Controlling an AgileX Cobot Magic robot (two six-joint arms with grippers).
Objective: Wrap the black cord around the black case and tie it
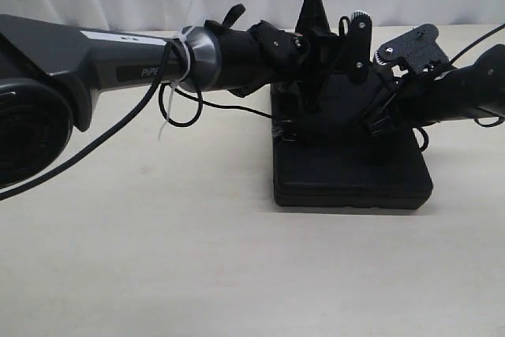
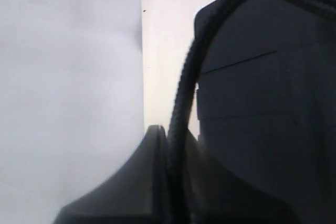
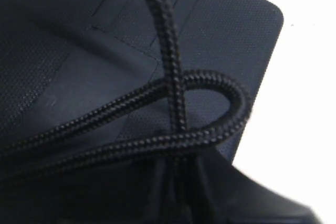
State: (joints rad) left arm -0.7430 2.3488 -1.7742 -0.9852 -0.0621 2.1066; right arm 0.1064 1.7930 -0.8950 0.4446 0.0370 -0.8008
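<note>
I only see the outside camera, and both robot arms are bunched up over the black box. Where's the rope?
Observer: The right wrist view shows it. The black cord bends into a loop lying on the black case, and another strand crosses that loop.
Operator: Is the loop in the middle of the box?
Observer: No, it sits by a rounded corner of the case, with the pale table just past it.
Operator: Does the left hand have the rope?
Observer: In the left wrist view the left gripper is shut, and the cord runs out from between its jaws.
</note>
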